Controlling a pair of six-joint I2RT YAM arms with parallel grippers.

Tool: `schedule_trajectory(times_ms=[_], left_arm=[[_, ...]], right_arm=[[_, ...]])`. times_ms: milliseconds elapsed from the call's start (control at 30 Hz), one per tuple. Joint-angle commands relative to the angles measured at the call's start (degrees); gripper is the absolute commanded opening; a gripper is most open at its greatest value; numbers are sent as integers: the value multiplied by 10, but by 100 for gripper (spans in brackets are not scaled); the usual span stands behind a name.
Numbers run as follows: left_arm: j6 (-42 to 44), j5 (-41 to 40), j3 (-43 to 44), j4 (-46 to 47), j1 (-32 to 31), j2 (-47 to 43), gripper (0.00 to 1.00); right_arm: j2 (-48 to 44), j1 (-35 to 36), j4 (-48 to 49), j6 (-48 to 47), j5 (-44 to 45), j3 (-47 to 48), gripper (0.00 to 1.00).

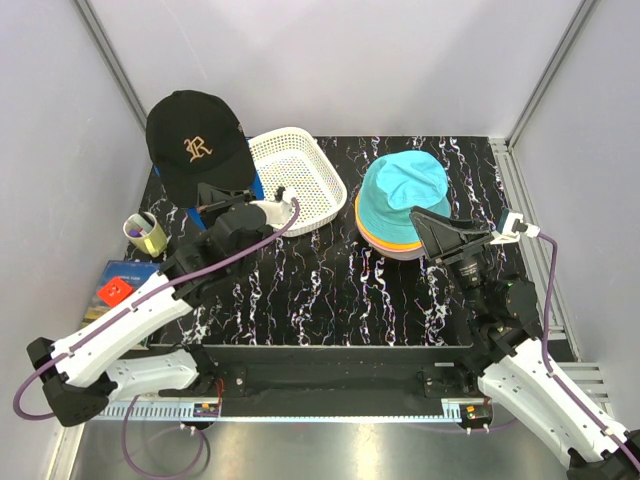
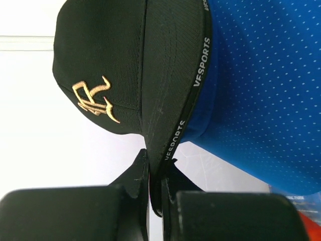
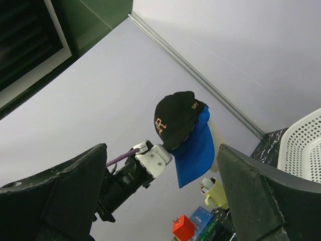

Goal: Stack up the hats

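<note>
— Where's the black cap (image 2: 105,75)?
— Up off the table (image 1: 330,290), its brim pinched tight in the left gripper (image 2: 156,186) (a blue hat (image 2: 261,90) hangs against it).
— And the right gripper (image 1: 432,236)?
— Spread wide, holding nothing, just beside the bucket-hat pile (image 1: 402,200), teal on top.

Nothing fancy here: plain pale-grey walls (image 1: 350,60), aluminium posts (image 1: 110,57) running up at 11 and 1 o'clock, black marble-look tabletop (image 1: 330,290), shiny metal floor (image 1: 330,452) at 6, soft even light.

Black cap (image 1: 185,115) — gold emblem (image 1: 199,148) — teal hat (image 1: 405,190)
</note>
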Motion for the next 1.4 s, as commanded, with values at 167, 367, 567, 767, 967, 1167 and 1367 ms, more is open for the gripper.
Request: schedule_trajectory(times_ms=[167, 367, 567, 767, 967, 1167, 1367], left_arm=[[-110, 139, -64, -158, -18, 24, 0], [-162, 159, -58, -181, -25, 24, 0], [-189, 147, -50, -176, -32, 30, 38], [-217, 114, -11, -150, -39, 35, 92], [-248, 100, 5, -150, -51, 31, 99], [-304, 47, 46, -153, -102, 37, 99], [-423, 121, 108, -139, -136, 26, 99]], right_arm=[[-6, 3, 14, -3, 3, -2, 98], [-11, 3, 10, -10, 9, -3, 98], [-19, 3, -3, -21, 20, -2, 99], [-33, 3, -18, -36, 33, -1, 98], [-46, 3, -31, -48, 43, 0, 99], [-45, 3, -72, -89, 62, 17, 99], [11, 3, -216, -229, 103, 109, 100]])
